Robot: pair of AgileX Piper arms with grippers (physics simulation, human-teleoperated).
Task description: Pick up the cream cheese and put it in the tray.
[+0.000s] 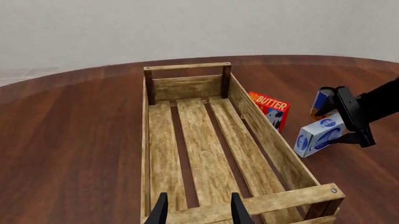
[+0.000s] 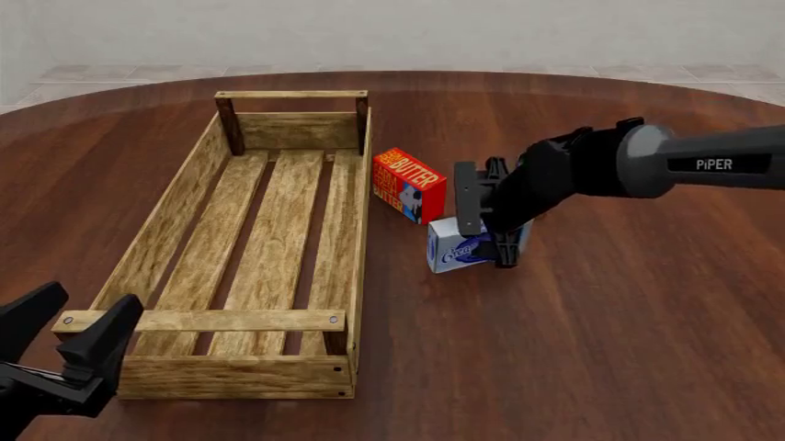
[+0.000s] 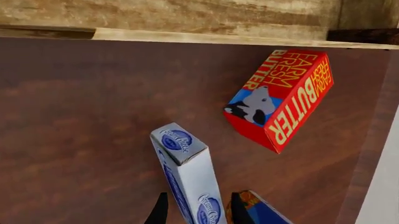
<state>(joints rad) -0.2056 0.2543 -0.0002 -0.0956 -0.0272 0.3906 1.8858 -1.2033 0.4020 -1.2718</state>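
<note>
Cream cheese (image 2: 462, 246): a small light blue and white box with a dark blue oval label, on the table to the right of the tray, just in front of the butter box; in the right wrist view (image 3: 187, 172) it runs between the two fingertips.
Right gripper (image 2: 484, 216): down over the cream cheese with one finger on each side of the box; its fingers are still open around the box, which still looks to be on the tabletop.
Left gripper (image 2: 68, 322): near the tray's near left corner, fingers spread apart with nothing between them; in the left wrist view (image 1: 198, 211) the two tips hang over the tray's near end bar.
Tray (image 2: 172, 220): a long crate of light wooden slats, lying lengthwise away from the arms, left of centre; only its slatted floor shows inside.
Butter box (image 2: 409, 184): red and orange, just beside the tray's right wall, near its far end.
Blue can (image 1: 322, 100): beyond the cream cheese, partly hidden by the right arm.
Table (image 2: 613, 349): dark reddish wood, rounded far edge.
</note>
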